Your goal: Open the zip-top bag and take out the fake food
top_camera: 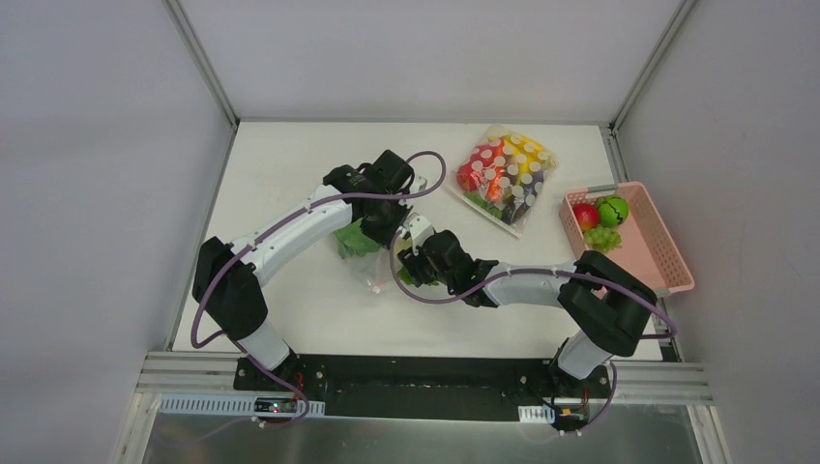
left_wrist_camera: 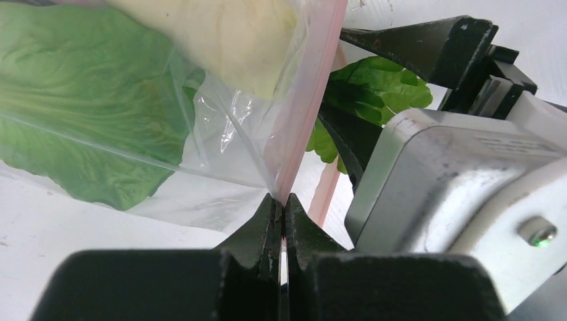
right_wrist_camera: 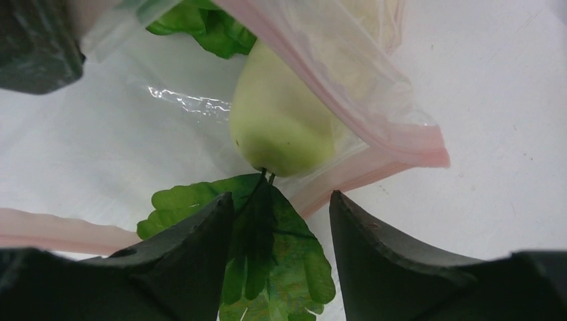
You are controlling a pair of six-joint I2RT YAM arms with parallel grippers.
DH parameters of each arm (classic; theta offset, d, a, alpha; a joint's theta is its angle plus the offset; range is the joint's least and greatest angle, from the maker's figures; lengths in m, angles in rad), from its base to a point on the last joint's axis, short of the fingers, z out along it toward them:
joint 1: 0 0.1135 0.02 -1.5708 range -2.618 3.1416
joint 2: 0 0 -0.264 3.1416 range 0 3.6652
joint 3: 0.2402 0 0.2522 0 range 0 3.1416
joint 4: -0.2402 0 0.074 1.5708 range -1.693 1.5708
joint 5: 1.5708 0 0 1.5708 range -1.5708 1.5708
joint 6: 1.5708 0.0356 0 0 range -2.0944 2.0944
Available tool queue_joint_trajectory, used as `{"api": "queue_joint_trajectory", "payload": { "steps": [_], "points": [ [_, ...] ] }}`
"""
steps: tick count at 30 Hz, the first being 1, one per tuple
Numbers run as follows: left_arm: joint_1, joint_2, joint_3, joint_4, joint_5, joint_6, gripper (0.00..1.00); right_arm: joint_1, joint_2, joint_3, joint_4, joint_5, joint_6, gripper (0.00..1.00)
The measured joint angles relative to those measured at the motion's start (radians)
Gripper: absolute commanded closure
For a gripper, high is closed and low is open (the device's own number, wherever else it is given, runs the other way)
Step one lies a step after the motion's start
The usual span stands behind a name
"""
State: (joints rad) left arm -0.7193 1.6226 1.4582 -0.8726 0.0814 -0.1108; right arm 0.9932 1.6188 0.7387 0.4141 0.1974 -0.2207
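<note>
The zip-top bag (left_wrist_camera: 220, 147) lies mid-counter (top_camera: 290, 155), holding lettuce (left_wrist_camera: 87, 114) and a pale radish (right_wrist_camera: 281, 127). The left gripper (left_wrist_camera: 281, 204) has its jaws clenched on the bag's pink zip strip (left_wrist_camera: 301, 114). The right gripper (right_wrist_camera: 281, 199) has its jaws parted around the radish's green leaves (right_wrist_camera: 267, 267). At the right, a pink basket (top_camera: 658, 261) holds an apple (top_camera: 584, 215), a green fruit (top_camera: 611, 209) and grapes (top_camera: 601, 237).

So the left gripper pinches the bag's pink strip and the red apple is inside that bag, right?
No. The left gripper does pinch the zip-top bag's pink strip, but the top view shows the red apple in the pink basket.
</note>
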Motion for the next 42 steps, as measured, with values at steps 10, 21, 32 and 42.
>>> {"api": "queue_joint_trajectory", "payload": {
  "steps": [10, 21, 32, 42],
  "points": [
    [-0.006, 0.0, 0.003, 0.002, 0.015, -0.002, 1.0, 0.006, -0.1, -0.026, -0.023, 0.022, 0.074, 0.4],
    [-0.008, 0.0, 0.003, 0.001, 0.015, -0.003, 1.0, 0.006, -0.169, -0.066, -0.092, 0.049, 0.258, 0.39],
    [-0.008, 0.0, 0.003, 0.001, 0.015, -0.003, 1.0, 0.006, -0.171, -0.066, -0.137, 0.006, 0.322, 0.52],
    [-0.008, 0.0, 0.003, 0.001, 0.015, -0.003, 1.0, 0.006, -0.152, -0.031, -0.189, -0.011, 0.365, 1.0]
  ]
}}
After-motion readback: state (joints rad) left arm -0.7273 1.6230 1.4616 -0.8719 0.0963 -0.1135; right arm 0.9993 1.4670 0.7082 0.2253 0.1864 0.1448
